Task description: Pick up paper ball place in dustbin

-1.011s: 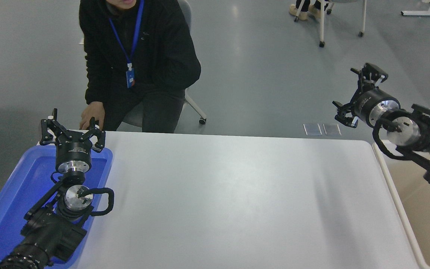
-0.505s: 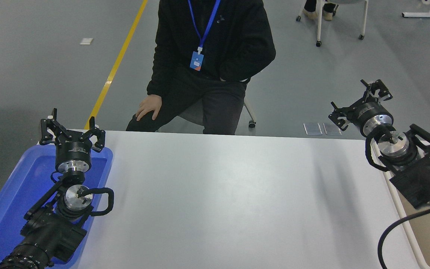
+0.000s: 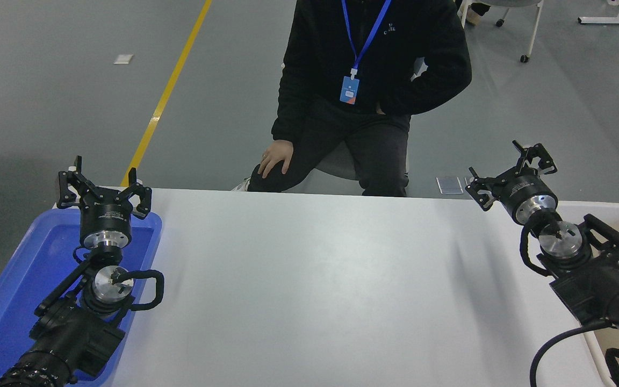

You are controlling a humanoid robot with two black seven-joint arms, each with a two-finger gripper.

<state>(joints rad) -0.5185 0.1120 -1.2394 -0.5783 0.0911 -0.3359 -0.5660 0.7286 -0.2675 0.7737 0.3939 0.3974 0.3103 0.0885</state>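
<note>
Far left: a blue tray (image 3: 3,301) is seen at the table's left edge, hanging partly past it. The left arm is parked over the tray, and the left gripper (image 3: 103,188) is held above the tray's far end with its fingers spread wide, nothing between them.

Centre: the white table (image 3: 309,279) is seen. A person (image 3: 374,80) in dark clothes is seated behind the far edge, one hand (image 3: 276,159) laid on a knee, a blue lanyard worn at the chest.

Right: the right gripper (image 3: 508,169) is held over the table's far right corner, fingers spread wide and nothing gripped. Just beside the table's right edge, the dustbin (image 3: 607,205) is partly seen, its off-white rim showing behind the right arm. The paper ball cannot be found in view; the bin's inside is largely hidden by the arm.
</note>
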